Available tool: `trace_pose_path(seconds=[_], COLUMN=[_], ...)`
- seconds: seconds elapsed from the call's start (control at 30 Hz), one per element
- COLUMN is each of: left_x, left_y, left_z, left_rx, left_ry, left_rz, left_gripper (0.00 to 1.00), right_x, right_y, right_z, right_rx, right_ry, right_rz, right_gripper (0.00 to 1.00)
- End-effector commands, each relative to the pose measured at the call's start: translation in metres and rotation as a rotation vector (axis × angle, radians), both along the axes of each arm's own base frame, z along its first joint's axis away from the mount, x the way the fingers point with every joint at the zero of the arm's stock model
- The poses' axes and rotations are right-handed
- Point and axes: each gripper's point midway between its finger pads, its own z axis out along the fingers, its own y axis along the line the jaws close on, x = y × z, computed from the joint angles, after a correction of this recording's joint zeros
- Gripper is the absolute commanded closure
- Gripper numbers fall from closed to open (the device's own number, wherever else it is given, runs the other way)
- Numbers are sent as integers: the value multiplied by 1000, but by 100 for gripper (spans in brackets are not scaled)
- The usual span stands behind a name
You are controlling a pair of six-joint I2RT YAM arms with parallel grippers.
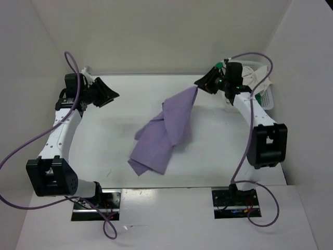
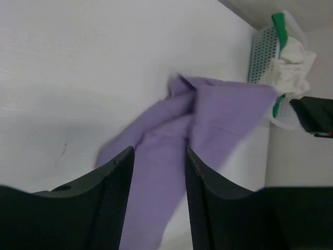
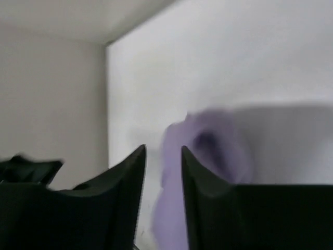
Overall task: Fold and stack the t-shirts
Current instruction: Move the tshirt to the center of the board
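Observation:
The lavender t-shirt (image 1: 165, 131) lies crumpled mid-table, one corner drawn up in a peak toward my right gripper (image 1: 198, 84). In the right wrist view the right gripper (image 3: 163, 149) has its jaws apart, and the blurred lavender t-shirt (image 3: 208, 148) hangs just beyond them, not pinched. My left gripper (image 1: 112, 96) hovers at the back left, open and empty, well apart from the cloth. The left gripper (image 2: 158, 151) looks over the lavender t-shirt (image 2: 208, 120). The cream t-shirt (image 2: 294, 62) sits bunched in the basket.
A white mesh basket (image 1: 266, 98) stands at the back right against the wall, just behind my right arm. White walls close the table at the back and both sides. Purple cables loop from both arms.

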Motion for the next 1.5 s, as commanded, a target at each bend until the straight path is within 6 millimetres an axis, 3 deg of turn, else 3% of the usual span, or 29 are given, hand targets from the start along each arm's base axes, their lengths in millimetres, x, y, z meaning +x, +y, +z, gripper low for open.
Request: trace_pose_path(seconds=[0.0, 0.03, 0.07, 0.1, 0.13, 0.2, 0.23, 0.27, 0.3, 0.33, 0.4, 0.43, 0.5, 0.57, 0.63, 0.73, 0.87, 0.97, 1.07, 1.3, 1.47], left_x=[-13, -18, -26, -32, -38, -54, -60, -66, -73, -82, -91, -99, -105, -115, -116, -119, -121, -119, -118, -118, -117], left_y=[10, 9, 8, 8, 4, 2, -1, -4, -12, -19, -30, -46, -60, -80, -88, -91, -82, -79, -79, -73, -74], left_z=[-21, -26, -46, -54, -61, -90, -95, -104, -108, -119, -127, -131, -146, -162, -170, -183, -195, -201, -209, -226, -231], left_rx=[115, 124, 122, 122, 122, 104, 95, 89, 91, 94, 109, 122, 166, 210, 240, 298, 340, 352, 358, 399, 401], left_ry=[43, 58, 113, 132, 148, 225, 238, 264, 280, 308, 327, 337, 364, 410, 425, 449, 485, 486, 508, 544, 555], left_rz=[37, 39, 36, 35, 25, 19, 8, 3, -22, -43, -69, -115, -153, -208, -233, -237, -198, -176, -178, -171, -173], left_gripper=[49, 49, 49, 49, 49, 49, 50, 52, 53, 56, 62, 62, 64, 62, 59, 59, 59, 53, 51, 50, 55], right_x=[4, 2, -4, -8, -21, -40, -55, -72, -84, -107, -129, -142, -160, -169, -174, -176, -174, -172, -176, -163, -156], right_y=[-26, -24, -30, -34, -23, -14, 0, 4, 10, 24, 31, 36, 51, 65, 70, 78, 83, 79, 77, 94, 97], right_z=[9, 18, 24, 24, 24, -5, -20, -45, -59, -88, -109, -127, -145, -160, -173, -188, -192, -199, -215, -207, -208], right_rx=[-130, -140, -169, -185, -197, -228, -244, -279, -300, -333, -367, -385, -425, -465, -490, -532, -561, -587, -627, -649, -661], right_ry=[-57, -79, -103, -100, -98, -34, 9, 55, 84, 140, 183, 219, 252, 273, 296, 327, 322, 332, 363, 306, 299], right_rz=[-102, -122, -164, -176, -143, -109, -68, -52, -36, 16, 39, 69, 112, 153, 183, 212, 210, 190, 204, 226, 223], right_gripper=[53, 47, 39, 38, 38, 49, 55, 70, 78, 83, 92, 92, 90, 80, 65, 60, 59, 56, 56, 55, 55])
